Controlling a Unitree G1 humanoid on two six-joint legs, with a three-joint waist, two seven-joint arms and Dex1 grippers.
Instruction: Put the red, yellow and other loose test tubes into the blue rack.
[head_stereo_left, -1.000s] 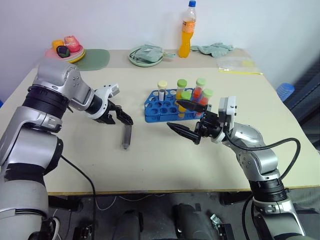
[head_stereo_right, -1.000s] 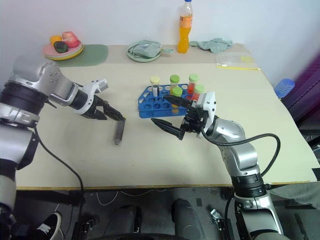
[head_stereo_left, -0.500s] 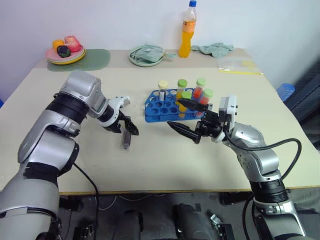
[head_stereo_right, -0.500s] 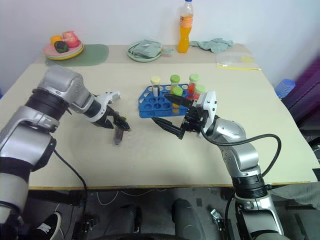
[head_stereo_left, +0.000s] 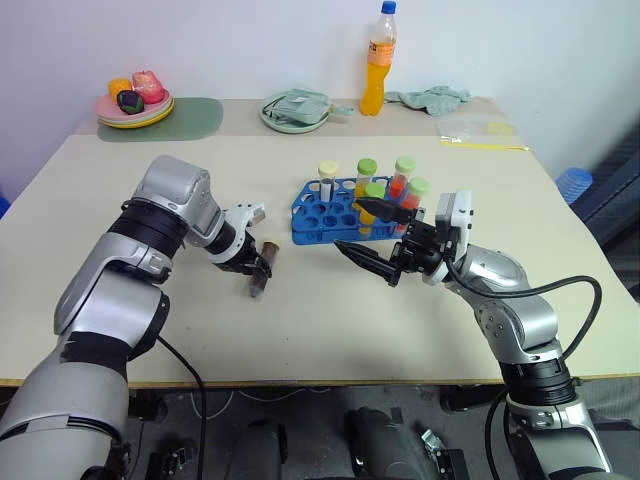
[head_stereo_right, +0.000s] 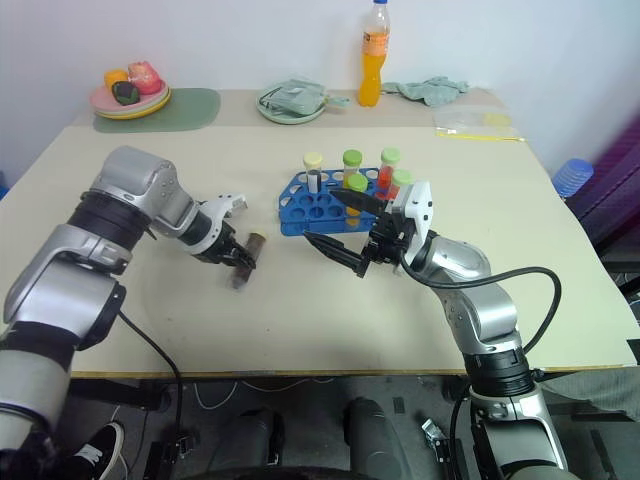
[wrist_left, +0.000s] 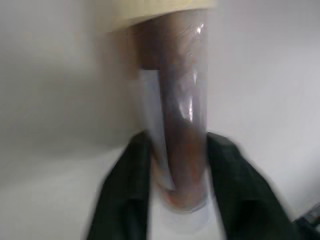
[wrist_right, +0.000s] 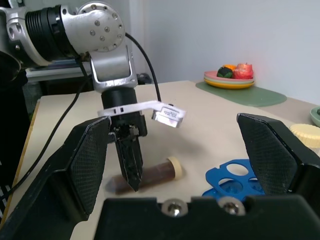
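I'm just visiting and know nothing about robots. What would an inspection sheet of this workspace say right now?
Surface: beige table, bare in front.
Job's things: blue rack holding five capped tubes; one brown test tube lying on the table to the rack's left.
Clutter: orange drink bottle, plate of toy food, green mat, green plate with a cloth, second cloth, plastic bag, all along the far edge.
Hands: left hand shut on the brown test tube; right hand open, beside the rack.
Cables: black cable on the right arm.
Surroundings: white wall behind.
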